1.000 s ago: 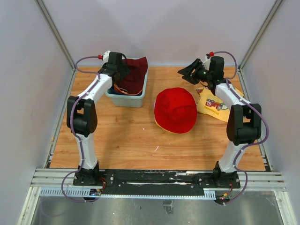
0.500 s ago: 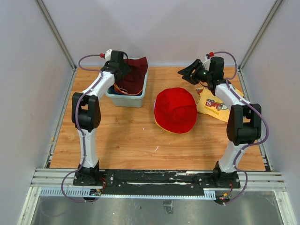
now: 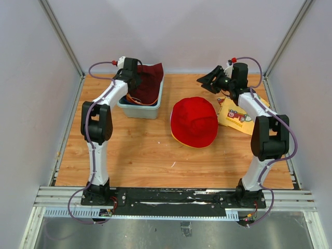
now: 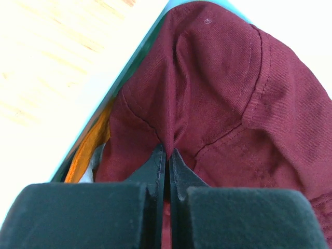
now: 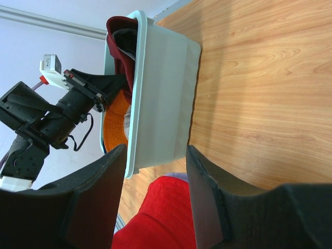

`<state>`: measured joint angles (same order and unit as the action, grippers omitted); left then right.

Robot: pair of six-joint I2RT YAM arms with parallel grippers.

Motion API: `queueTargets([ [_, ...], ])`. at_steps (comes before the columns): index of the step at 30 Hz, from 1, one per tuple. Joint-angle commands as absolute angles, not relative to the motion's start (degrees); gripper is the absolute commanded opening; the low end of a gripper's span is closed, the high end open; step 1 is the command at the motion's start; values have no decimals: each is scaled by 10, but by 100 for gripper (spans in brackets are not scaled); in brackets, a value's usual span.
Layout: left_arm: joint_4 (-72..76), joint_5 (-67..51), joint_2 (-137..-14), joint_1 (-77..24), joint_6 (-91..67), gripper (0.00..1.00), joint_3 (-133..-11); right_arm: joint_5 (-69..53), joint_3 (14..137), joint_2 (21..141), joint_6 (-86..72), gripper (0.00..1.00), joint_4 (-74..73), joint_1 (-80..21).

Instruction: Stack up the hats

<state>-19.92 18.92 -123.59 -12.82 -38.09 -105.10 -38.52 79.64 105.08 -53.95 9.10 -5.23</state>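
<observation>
A maroon hat (image 3: 149,84) (image 4: 223,104) lies on top in the teal tub (image 3: 140,110) (image 4: 147,39) at the back left, with an orange hat (image 4: 91,142) (image 5: 114,122) under it. My left gripper (image 3: 132,78) (image 4: 167,153) reaches into the tub and is shut on a pinched fold of the maroon hat. A red hat (image 3: 194,122) (image 5: 161,218) rests crown-up mid-table, a yellow brim edge (image 3: 181,141) showing under it. My right gripper (image 3: 205,80) (image 5: 155,150) hovers open and holds nothing, at the back right, above and behind the red hat.
A flat yellow cloth printed with a red car (image 3: 236,114) lies under the right arm at the table's right side. The tub (image 5: 161,98) stands near the back wall. Grey enclosure walls close in the wooden table on three sides.
My left gripper has closed on a fold of the maroon hat, and its arm has shifted slightly toward the tub. The right arm has stayed put.
</observation>
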Motion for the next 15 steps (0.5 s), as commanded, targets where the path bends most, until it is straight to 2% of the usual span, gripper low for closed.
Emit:
queueTargets([
  [1, -155, 211, -1182, -124, -376, 1, -1035, -385, 799, 1028, -523, 50, 88, -59],
  [15, -100, 188, -1042, -125, -397, 1, -1003, -362, 766, 968, -505, 50, 62, -59],
])
